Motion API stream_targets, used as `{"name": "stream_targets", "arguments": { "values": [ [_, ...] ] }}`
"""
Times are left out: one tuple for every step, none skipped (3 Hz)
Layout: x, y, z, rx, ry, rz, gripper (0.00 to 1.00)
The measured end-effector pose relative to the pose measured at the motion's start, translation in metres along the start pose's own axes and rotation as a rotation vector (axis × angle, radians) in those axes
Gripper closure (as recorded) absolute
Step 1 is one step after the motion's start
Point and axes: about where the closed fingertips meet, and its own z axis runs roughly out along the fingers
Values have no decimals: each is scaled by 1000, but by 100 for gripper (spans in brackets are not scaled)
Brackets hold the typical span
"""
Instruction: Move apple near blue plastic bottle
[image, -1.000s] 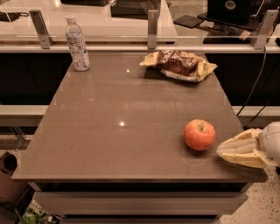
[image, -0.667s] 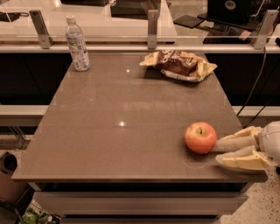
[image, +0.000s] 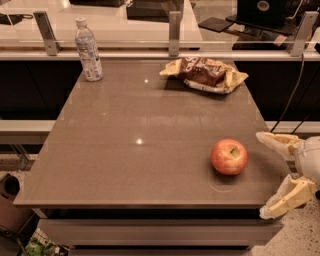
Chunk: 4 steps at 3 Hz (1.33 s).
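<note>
My fingers (image: 276, 143) are spread wide just off the edge of the tabletop (image: 125, 165), their gap facing the apple (image: 229, 156), which sits just beyond the tips, not yet between them. I judge they are placed so that a straight reach will bracket it. The blue plastic bottle (image: 88, 50) stands upright well beyond the apple, at the far corner.

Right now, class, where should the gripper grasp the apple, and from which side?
Probably across the widest middle of the apple, coming from the view's right: the open gripper is there, fingers spread wider than the round fruit, nothing between.
</note>
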Motion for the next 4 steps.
{"name": "stream_targets", "arguments": {
  "values": [
    [-8, -5, 3, 9, -29, -8, 0],
    [-12, -11, 10, 19, -74, -11, 0],
    [-13, -17, 20, 20, -121, -14, 0],
    [-13, -21, 27, 20, -158, -14, 0]
  ]
}}
